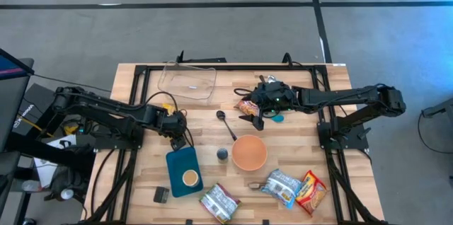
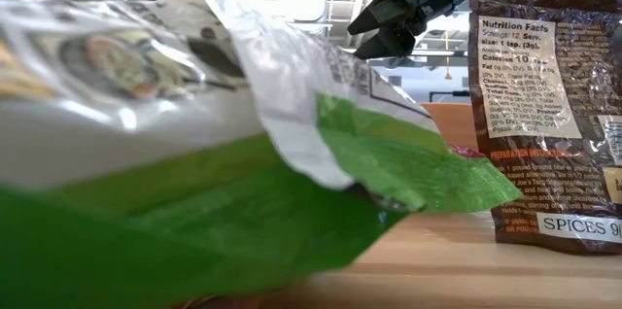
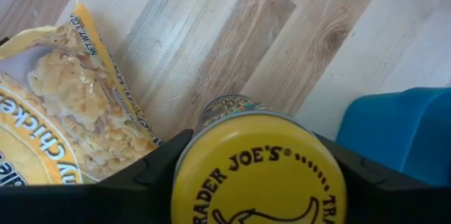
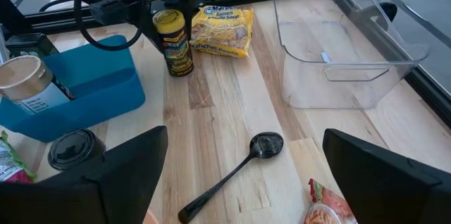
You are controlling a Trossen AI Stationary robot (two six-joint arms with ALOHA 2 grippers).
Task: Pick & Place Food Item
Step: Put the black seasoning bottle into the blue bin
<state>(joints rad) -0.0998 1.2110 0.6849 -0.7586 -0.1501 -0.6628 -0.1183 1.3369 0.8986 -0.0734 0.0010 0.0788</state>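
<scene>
A: On the wooden table (image 1: 297, 140), start with the big items. Landmark is the blue bin (image 1: 177, 161).

B: Logged. Clear plastic tub (image 1: 187, 81): beyond the bin, toward the table's far edge, well apart from it. The bin holds 1 lidded jar (image 1: 190, 177), upright.

A: Orange bowl (image 1: 249, 153)?

B: Beside the bin, on the right arm's side, not touching it.

A: Ramen packet (image 4: 222, 30)?

B: Lying flat near the bin's far corner, just past the jar.

A: The food item?

B: 1 spice jar (image 4: 173, 41) with a yellow lid, standing upright on the table just off the bin's far corner, outside the bin.

A: Left gripper (image 1: 177, 131)?

B: Directly over that jar. In the left wrist view its 2 fingers (image 3: 151, 171) sit against opposite sides of the lid, so it is grasping the jar, whose base is on the wood.

A: Right gripper (image 1: 263, 112)?

B: Well apart from the bin, past the bowl, hovering with fingers (image 4: 123, 175) spread wide and holding nothing.

A: Smallest?

B: Black spoon (image 1: 226, 124), lying between the bin and the right gripper.
</scene>
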